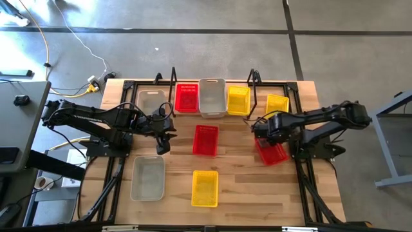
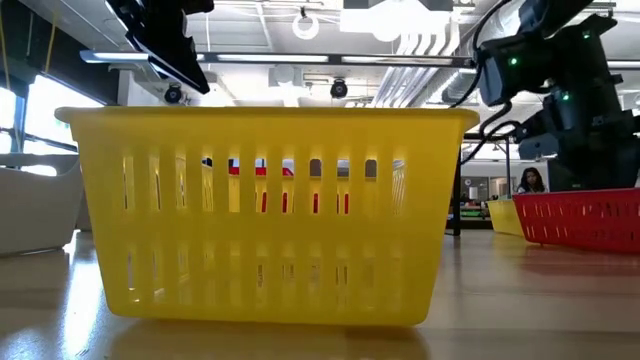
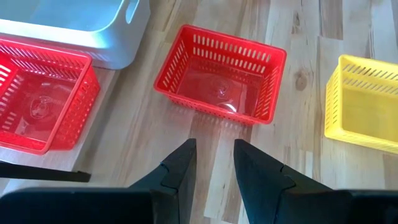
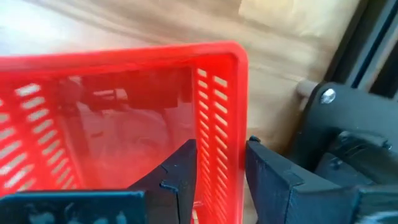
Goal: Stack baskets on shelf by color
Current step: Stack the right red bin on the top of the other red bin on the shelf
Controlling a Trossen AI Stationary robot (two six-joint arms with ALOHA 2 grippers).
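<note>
Nearest the low camera: yellow basket (image 2: pixel 265 215) at the surface's front edge. Right claw (image 4: pixel 217 177) part open astride a wall of the red basket (image 4: pixel 118 118) by the right edge. Left claw (image 3: pixel 214 171) parted, empty, near the centre red basket (image 3: pixel 221 81). Likely hazards: thin-wall grip twisting loose, rim snagging a shelf (image 1: pixel 257 96) post. Free room mid-surface and at the front right.

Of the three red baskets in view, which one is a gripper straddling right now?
The red basket at the table's right side: the right gripper straddles its wall. The red basket mid-table and the one on the shelf sit untouched.
</note>
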